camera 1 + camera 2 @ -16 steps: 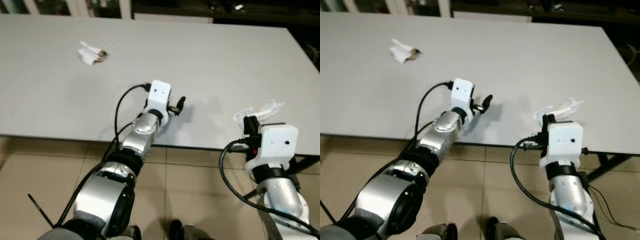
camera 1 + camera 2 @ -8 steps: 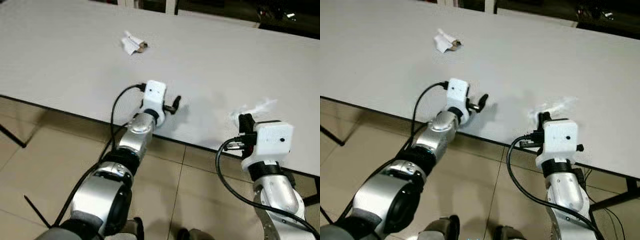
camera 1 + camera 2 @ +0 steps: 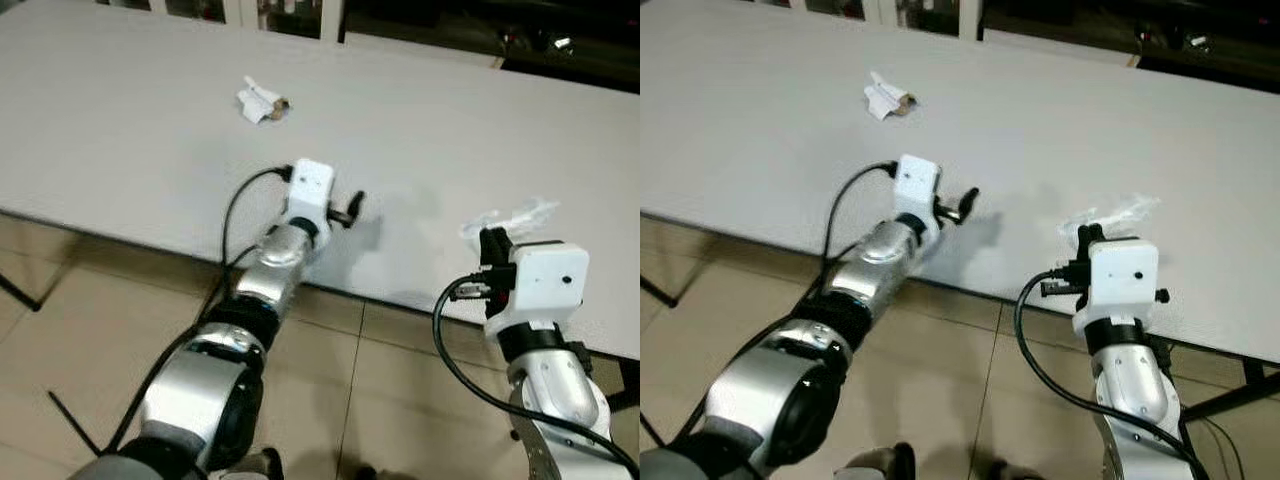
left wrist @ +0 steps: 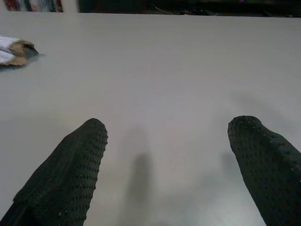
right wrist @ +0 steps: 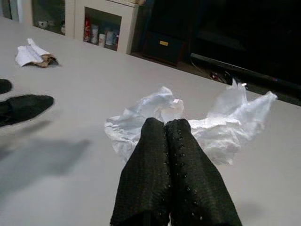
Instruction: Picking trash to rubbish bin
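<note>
One of two scraps lies on the counter (image 3: pixel 120 130); crumpled plastic (image 5: pixel 221 122) is held in the pinched-together right hand (image 5: pixel 165 123) at twelve o'clock; paper wad (image 3: pixel 262 101) lies at eleven o'clock, well beyond the spread, empty left hand (image 4: pixel 167 150).

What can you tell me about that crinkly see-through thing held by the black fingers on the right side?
It is a crumpled piece of clear plastic wrap, thin and whitish where it folds, spread out in two ragged wings with a bunched middle. It is held above the pale grey table, near the edge closest to the robot. The right gripper sits just in front of it with its two black fingers pressed together; the tips pinch the plastic. Nothing else lies on it.
</note>
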### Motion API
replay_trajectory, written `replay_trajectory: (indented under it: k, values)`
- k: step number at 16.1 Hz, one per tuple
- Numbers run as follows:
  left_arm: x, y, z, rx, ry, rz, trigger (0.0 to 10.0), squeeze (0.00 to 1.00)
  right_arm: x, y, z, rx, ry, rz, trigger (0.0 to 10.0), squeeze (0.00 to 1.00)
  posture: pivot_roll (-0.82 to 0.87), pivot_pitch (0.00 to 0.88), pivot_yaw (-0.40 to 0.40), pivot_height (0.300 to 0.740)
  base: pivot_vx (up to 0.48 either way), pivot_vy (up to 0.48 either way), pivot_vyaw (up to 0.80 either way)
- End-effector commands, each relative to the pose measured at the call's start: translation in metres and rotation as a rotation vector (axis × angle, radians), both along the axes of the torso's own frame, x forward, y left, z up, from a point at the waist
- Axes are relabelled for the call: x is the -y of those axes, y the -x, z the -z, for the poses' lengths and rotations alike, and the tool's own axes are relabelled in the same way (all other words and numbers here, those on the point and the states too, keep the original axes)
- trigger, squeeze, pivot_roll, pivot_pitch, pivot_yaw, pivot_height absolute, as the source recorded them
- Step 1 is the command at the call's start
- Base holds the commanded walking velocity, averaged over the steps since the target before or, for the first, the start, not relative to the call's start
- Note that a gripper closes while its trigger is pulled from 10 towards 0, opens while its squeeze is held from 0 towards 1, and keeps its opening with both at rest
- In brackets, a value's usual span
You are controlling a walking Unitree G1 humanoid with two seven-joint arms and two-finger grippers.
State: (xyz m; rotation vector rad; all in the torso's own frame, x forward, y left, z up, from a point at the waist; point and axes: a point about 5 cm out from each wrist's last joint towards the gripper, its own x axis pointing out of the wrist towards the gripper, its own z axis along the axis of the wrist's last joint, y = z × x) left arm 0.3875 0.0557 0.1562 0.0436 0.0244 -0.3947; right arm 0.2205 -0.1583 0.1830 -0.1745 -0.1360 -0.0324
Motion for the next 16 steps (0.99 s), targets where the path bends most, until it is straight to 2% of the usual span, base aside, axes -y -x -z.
replay_trajectory:
  k: [1, 7, 11, 16]
  values:
    - [0.008, 0.001, -0.004, 0.013, 0.013, 0.019, 10.0, 0.00, 0.004, 0.001, -0.003, 0.016, 0.002, 0.008, 10.0, 0.00, -0.01, 0.157, -0.031, 0.740, 0.472, 0.000, 0.00]
    - [0.007, 0.000, -0.005, 0.018, 0.011, 0.011, 10.0, 0.00, 0.002, 0.001, -0.004, 0.023, -0.002, -0.008, 10.0, 0.00, -0.02, 0.154, -0.029, 0.740, 0.470, 0.000, 0.00]
    - [0.007, 0.000, -0.012, 0.066, 0.013, 0.010, 10.0, 0.00, 0.002, 0.003, -0.009, 0.052, 0.003, -0.008, 10.0, 0.00, -0.02, 0.154, -0.026, 0.740, 0.472, 0.000, 0.00]
    - [0.007, 0.000, -0.014, 0.079, 0.020, 0.011, 10.0, 0.00, 0.001, 0.004, -0.011, 0.070, 0.003, -0.011, 10.0, 0.00, -0.01, 0.152, -0.024, 0.740, 0.470, 0.000, 0.00]
